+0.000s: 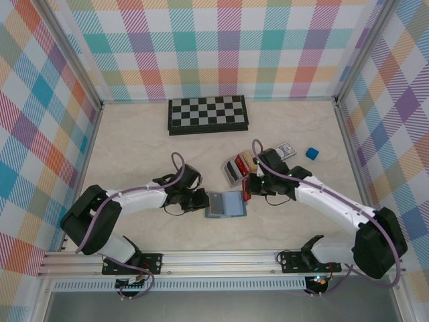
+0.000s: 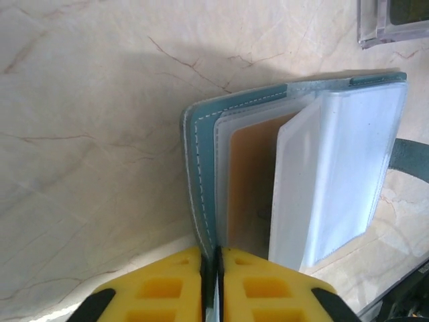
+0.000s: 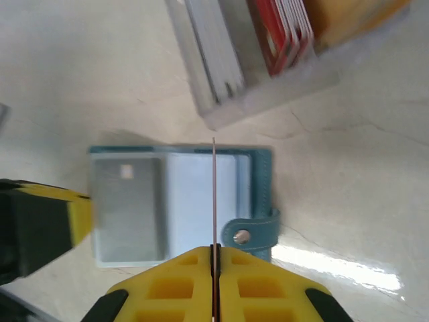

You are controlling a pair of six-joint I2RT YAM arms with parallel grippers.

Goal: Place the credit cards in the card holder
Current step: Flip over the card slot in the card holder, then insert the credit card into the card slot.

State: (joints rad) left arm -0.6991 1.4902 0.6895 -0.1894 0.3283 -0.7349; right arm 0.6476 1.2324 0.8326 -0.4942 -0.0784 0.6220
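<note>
The teal card holder (image 1: 226, 204) lies open on the table between the arms. My left gripper (image 1: 201, 200) is slightly open around its left cover, and in the left wrist view the yellow jaws (image 2: 212, 251) straddle the stitched teal edge (image 2: 201, 168). A tan card (image 2: 251, 181) sits in a pocket behind clear sleeves (image 2: 335, 168). My right gripper (image 1: 252, 184) is shut on a red credit card (image 1: 246, 188) held upright. That card shows edge-on (image 3: 214, 194) above the open holder (image 3: 194, 201), just left of its snap strap (image 3: 251, 231). More red cards (image 3: 285, 30) stand in the grey box (image 3: 255, 104).
The grey open box (image 1: 236, 169) of cards stands just behind the holder. A folded chessboard (image 1: 208, 114) lies at the back. A dark patterned card (image 1: 285, 149) and a small blue cube (image 1: 312, 153) lie to the right. Checkered walls surround the table.
</note>
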